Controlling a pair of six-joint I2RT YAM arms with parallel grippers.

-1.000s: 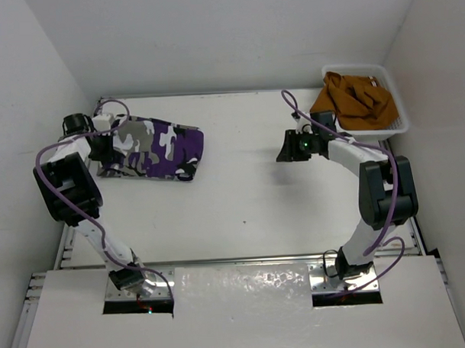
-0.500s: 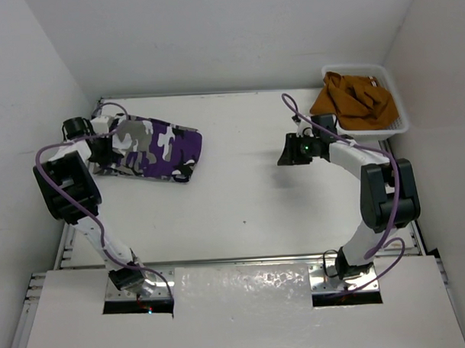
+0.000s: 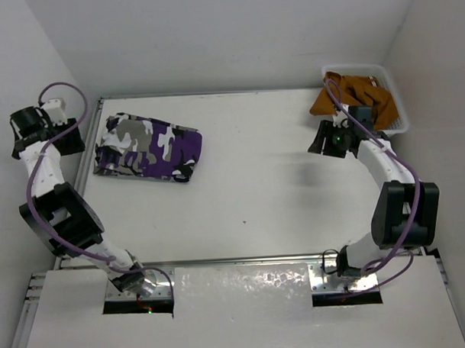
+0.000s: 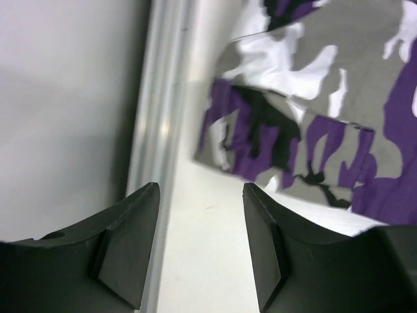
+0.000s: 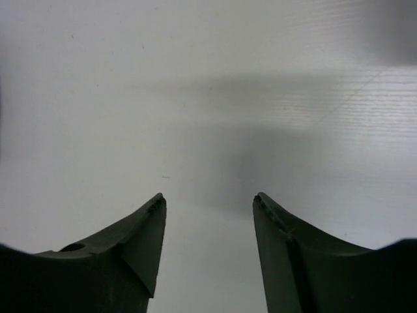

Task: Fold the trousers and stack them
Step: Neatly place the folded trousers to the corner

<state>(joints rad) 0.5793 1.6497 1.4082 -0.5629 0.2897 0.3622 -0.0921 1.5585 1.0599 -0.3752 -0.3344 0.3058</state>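
The camouflage trousers [image 3: 147,148] lie folded in a flat bundle at the back left of the table; they also show at the upper right of the left wrist view [image 4: 313,111]. My left gripper [image 3: 72,140] is open and empty, off the table's left edge beside the trousers, clear of them; in its wrist view [image 4: 199,195] the jaws stand apart over the table rim. My right gripper [image 3: 317,140] is open and empty above bare table at the back right; its wrist view [image 5: 208,199] shows only white table.
A white basket [image 3: 395,122] at the back right corner holds a plain orange-brown garment [image 3: 352,97], close behind my right arm. A metal rail [image 4: 159,98] runs along the table's left edge. White walls enclose the table on three sides.
My left gripper has let go of the trousers and pulled back left, off the table's edge. My right gripper has moved right and back toward the basket. The trousers stay folded.
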